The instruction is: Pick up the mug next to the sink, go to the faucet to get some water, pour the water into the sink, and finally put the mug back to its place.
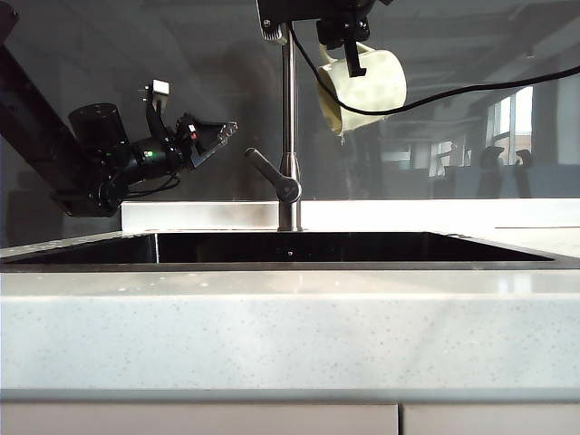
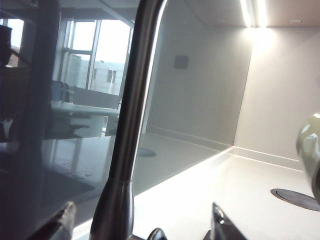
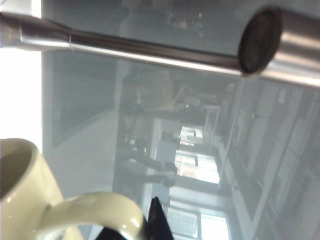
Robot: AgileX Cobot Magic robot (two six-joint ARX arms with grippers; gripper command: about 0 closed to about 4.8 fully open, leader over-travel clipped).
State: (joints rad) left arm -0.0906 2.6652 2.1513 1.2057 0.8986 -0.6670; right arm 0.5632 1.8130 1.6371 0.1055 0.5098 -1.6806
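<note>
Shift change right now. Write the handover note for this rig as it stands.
Right tool: shut on the mug by its handle, high beside the faucet, mug tipped over the sink.
Left tool: open, empty, hanging left of the faucet near its lever.
Done: mug picked up and carried to the faucet.
Cannot tell whether water was drawn or is pouring.
Left: finish the pour, then put the mug back on the counter.
</note>
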